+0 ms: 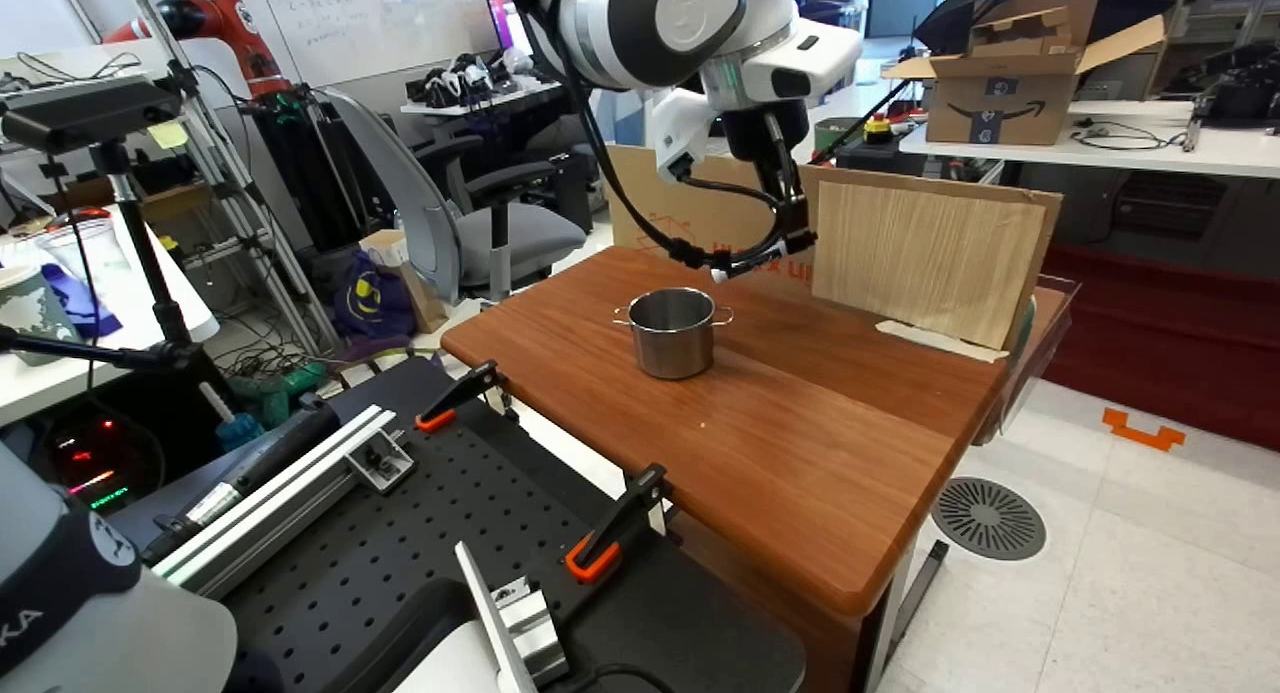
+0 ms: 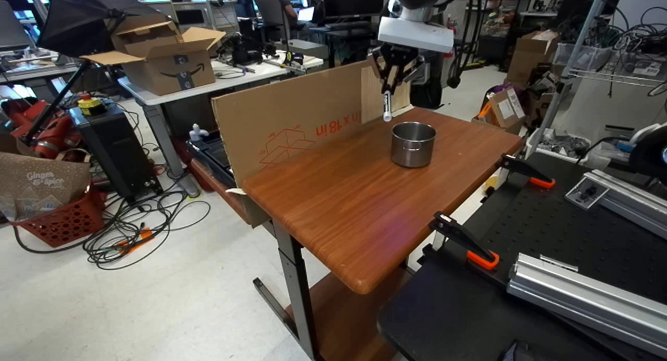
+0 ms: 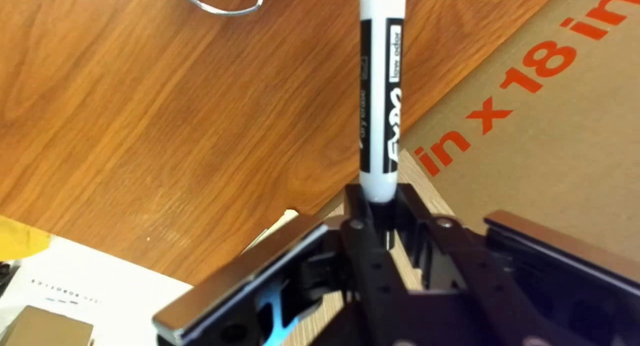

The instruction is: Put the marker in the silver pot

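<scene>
White with black panels of lettering, the marker (image 3: 381,96) is being held by one end in the gripper (image 3: 381,200), both fingers (image 3: 411,202) being pinched narrowly against it; the rest of its length is being left free, pointed downward at a slant, presumably so that the pot (image 2: 413,150) can be entered marker first, without the fingers being crowded by the rim. And it is being held in mid-air, above the table (image 2: 333,204) and apart from the pot, as is being shown in both exterior views. In the wrist view, only a wire handle (image 3: 227,12) of the pot is being picked up near the edge, so the mouth is probably not being covered. The pot is being presented upright, mouth up, where a drop from above is being invited. Beside the table, the black board (image 1: 470,493) is being pinned by clamps (image 1: 620,525), likely to stop shifting. A sideways move over the mouth is being called for, then a lowering and release; with too early a release, a bounce off the rim is being risked.
</scene>
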